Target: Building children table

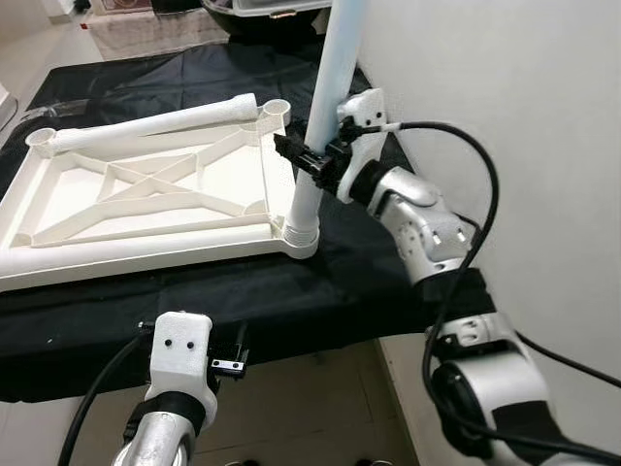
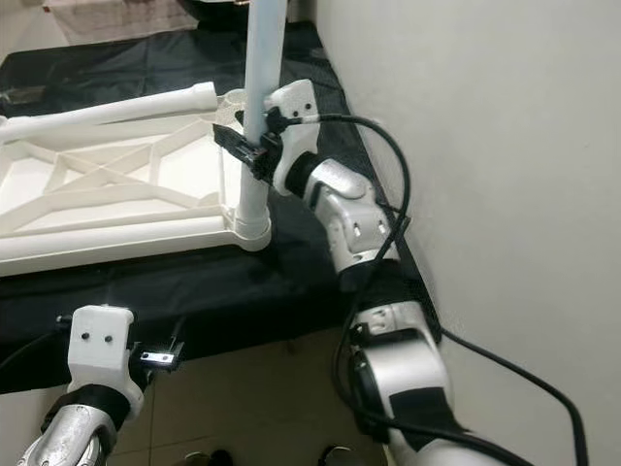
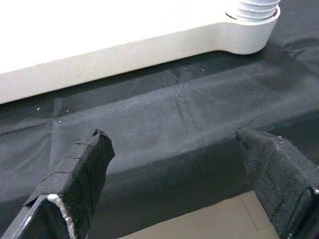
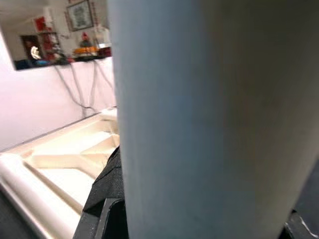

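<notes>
a black cloth (image 1: 320, 291) covers the surface beside a white wall, and the upturned white tabletop (image 1: 146, 189) lies on it. the right hand (image 1: 312, 160) pinches the upright leg (image 1: 325, 107) standing in the tabletop's near corner socket. the left hand (image 3: 179, 174) hangs spread before the cloth's edge, below the tabletop.

Smooth, seemingly plastic cream tabletop (image 1: 146, 184) and pale leg (image 1: 325, 107) on matt woven black cloth (image 3: 164, 129)

- The right arm is bent at the elbow and reached forward; the right claw (image 1: 309, 161) is clamped around an upright white pole (image 1: 330, 107).
- The left claw (image 3: 184, 184) is held low, fingers (image 3: 82, 169) spread wide apart.
</notes>
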You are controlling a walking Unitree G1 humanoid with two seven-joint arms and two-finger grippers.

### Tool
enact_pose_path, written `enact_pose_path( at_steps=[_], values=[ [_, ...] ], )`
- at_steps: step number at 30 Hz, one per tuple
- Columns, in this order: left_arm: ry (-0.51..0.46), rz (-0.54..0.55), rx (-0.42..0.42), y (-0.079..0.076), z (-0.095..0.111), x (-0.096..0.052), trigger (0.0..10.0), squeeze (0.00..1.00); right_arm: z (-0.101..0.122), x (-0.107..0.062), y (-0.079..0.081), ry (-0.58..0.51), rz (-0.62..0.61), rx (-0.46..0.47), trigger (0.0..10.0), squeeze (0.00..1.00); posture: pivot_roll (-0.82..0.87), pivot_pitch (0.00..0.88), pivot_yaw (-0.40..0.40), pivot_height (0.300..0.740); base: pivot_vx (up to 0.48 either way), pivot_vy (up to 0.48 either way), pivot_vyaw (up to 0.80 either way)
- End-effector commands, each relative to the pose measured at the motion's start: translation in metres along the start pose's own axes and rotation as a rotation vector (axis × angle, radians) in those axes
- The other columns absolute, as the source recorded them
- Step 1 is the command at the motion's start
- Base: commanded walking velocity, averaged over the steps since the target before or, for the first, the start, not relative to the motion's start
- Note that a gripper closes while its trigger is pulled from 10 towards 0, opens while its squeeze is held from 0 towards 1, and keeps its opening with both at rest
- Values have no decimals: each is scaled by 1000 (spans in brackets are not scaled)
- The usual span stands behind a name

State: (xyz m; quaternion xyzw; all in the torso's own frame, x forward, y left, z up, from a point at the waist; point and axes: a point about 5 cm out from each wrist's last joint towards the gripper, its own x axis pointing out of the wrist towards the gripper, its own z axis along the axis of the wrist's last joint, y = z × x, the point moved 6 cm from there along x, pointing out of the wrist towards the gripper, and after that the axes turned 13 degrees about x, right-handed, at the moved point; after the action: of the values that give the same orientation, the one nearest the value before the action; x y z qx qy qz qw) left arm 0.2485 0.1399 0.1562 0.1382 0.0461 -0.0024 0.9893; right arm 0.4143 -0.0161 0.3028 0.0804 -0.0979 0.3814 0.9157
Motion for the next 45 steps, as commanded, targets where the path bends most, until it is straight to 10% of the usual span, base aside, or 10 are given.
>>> enact_pose_path(
  at_steps=[1,8,11,36,45],
  values=[
    [21,0,4,1,-7,-1,10000,0,-34,-4,-13,116,-106,3,10000,0,100,245,15,740,0,0,0],
    [19,1,4,2,-7,0,10000,0,-23,4,-19,88,-273,-83,10000,0,100,245,15,740,0,0,0],
    [18,5,6,3,-7,1,10000,0,-15,16,4,56,-194,-121,10000,0,101,244,9,740,0,0,0],
    [10,45,20,13,-9,5,10000,0,-30,-12,-31,-28,-959,-99,10000,0,97,222,-9,740,0,0,0],
    [3,43,16,10,-7,5,10000,0,-45,-8,3,-12,-1104,31,10000,0,103,205,-18,740,0,0,0]
  ],
)
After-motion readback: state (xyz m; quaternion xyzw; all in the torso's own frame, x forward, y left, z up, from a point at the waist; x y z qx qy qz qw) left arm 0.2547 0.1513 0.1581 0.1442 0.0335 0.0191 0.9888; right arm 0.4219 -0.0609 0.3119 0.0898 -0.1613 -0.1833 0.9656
